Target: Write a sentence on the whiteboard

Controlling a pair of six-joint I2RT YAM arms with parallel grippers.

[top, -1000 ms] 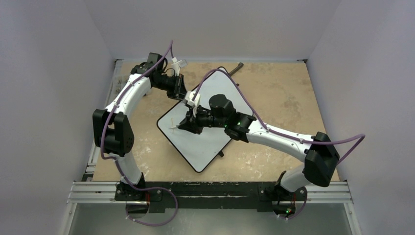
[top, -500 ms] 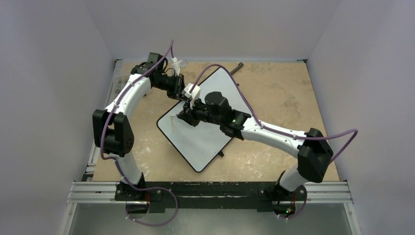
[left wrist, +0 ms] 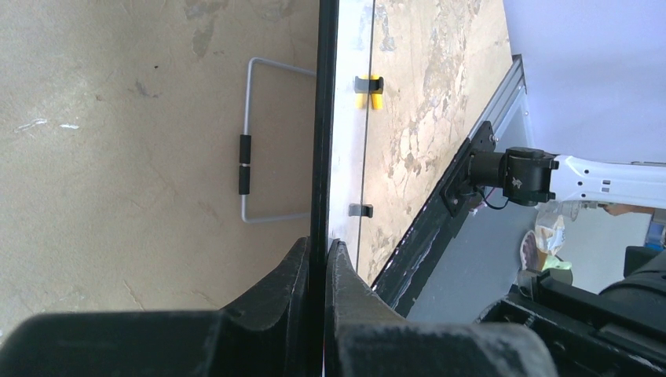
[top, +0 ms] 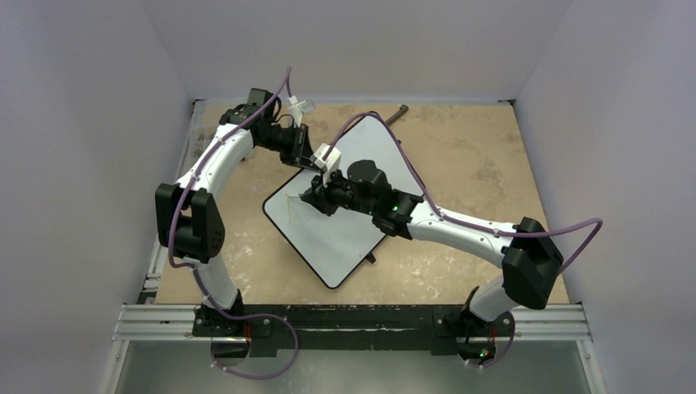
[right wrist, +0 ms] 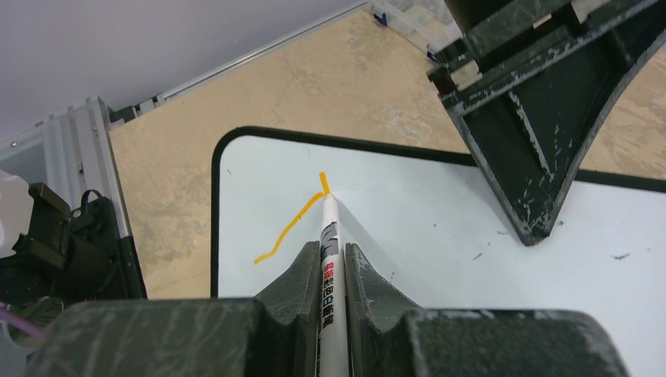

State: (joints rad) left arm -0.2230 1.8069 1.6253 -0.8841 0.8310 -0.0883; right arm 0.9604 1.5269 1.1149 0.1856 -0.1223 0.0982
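Note:
The whiteboard (top: 332, 242) lies skewed on the tan table. My left gripper (top: 309, 159) is shut on its black rim (left wrist: 323, 118) at the far-left edge, one finger on each side of the board (left wrist: 323, 245). My right gripper (top: 315, 199) hovers over the board's left corner, shut on a white marker pen (right wrist: 328, 243). The pen's tip touches the white surface (right wrist: 440, 228). Of the sentence, only two orange strokes show, meeting near the tip. The left gripper's black fingers (right wrist: 542, 118) sit at the upper right of the right wrist view.
A wire stand (left wrist: 245, 149) with black sleeves lies beside the board. The board edge carries a yellow-and-black clip (left wrist: 369, 85) and a small black foot (top: 371, 258). A dark tool (top: 397, 113) lies near the back wall. A metal rail (top: 353, 320) runs along the front.
My right gripper has shifted slightly toward the far left of the board with the pen, and the orange writing has grown. The left arm has not moved.

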